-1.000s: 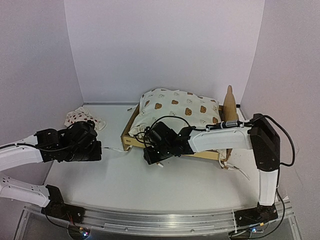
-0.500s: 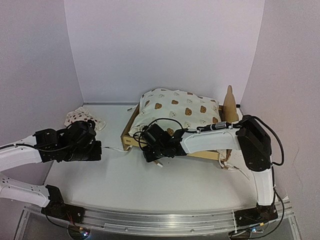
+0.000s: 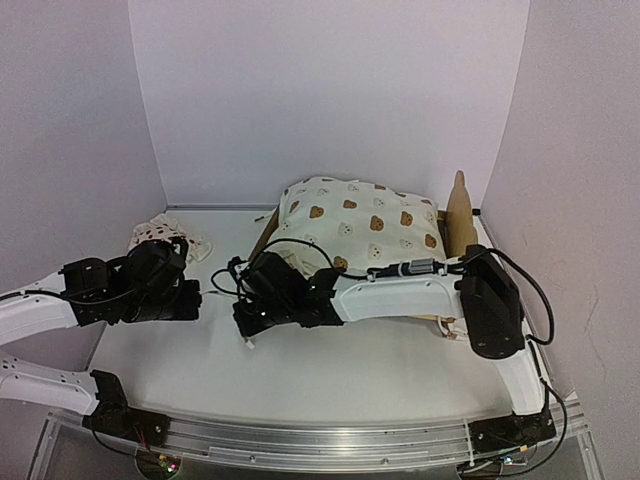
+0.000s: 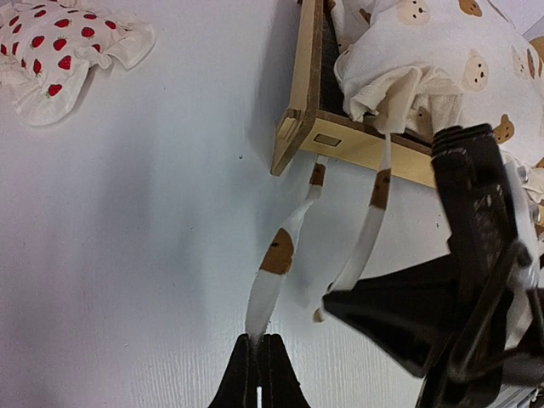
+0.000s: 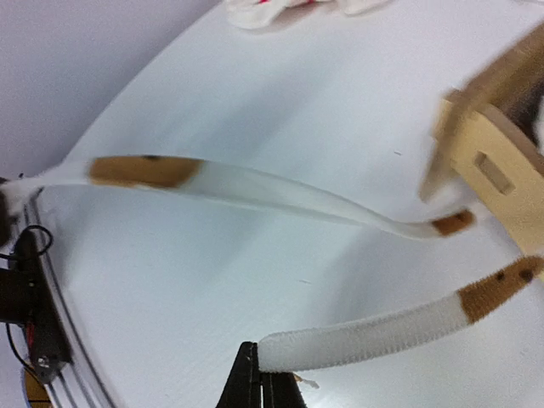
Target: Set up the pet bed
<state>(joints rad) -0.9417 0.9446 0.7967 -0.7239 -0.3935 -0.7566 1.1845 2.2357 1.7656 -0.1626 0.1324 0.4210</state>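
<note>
The pet bed (image 3: 458, 215) of light plywood stands at the back right, and the cream bear-print cushion (image 3: 360, 222) is heaped in it. Two white ties with brown patches hang out over the bed's front left corner (image 4: 299, 127). My left gripper (image 4: 257, 342) is shut on the end of the left tie (image 4: 276, 255). My right gripper (image 5: 259, 350) is shut on the end of the right tie (image 5: 374, 327), close beside the left one. In the top view the left gripper (image 3: 197, 297) and right gripper (image 3: 242, 325) sit low over the table, front left of the bed.
A small white pillow with red strawberries (image 3: 160, 235) lies at the back left near the wall. The right arm (image 3: 400, 285) stretches across the front of the bed. White walls close in the table on three sides.
My right gripper has shut on the right tie and moved left and nearer, drawing the tie out from the bed. The left gripper has stayed shut on its tie, almost still.
</note>
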